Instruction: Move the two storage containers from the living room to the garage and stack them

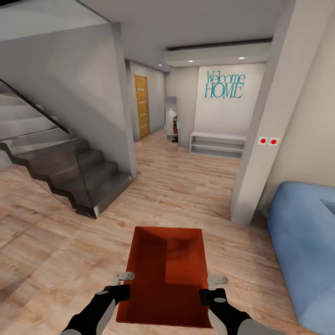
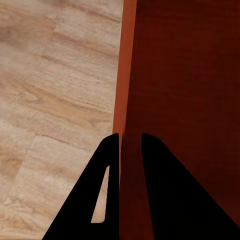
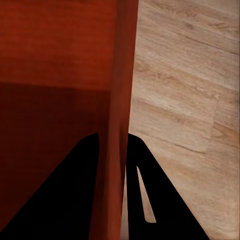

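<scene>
An orange-red storage container (image 1: 167,274) hangs low in front of me over the light wood-plank flooring of the living room. My left gripper (image 1: 124,284) is shut on its left wall (image 2: 125,90), one finger inside and one outside. My right gripper (image 1: 211,288) is shut on the right wall (image 3: 120,100) in the same way. The bin is empty, with a flat bottom and no lid. The garage is out of view.
A grey staircase (image 1: 70,172) with a glass side panel rises at the left. A blue sofa (image 1: 302,242) stands at the right beside a white pillar (image 1: 260,139). Ahead, a hallway runs to a wooden door (image 1: 142,106) and a white shelf (image 1: 217,144) under a "Welcome HOME" sign.
</scene>
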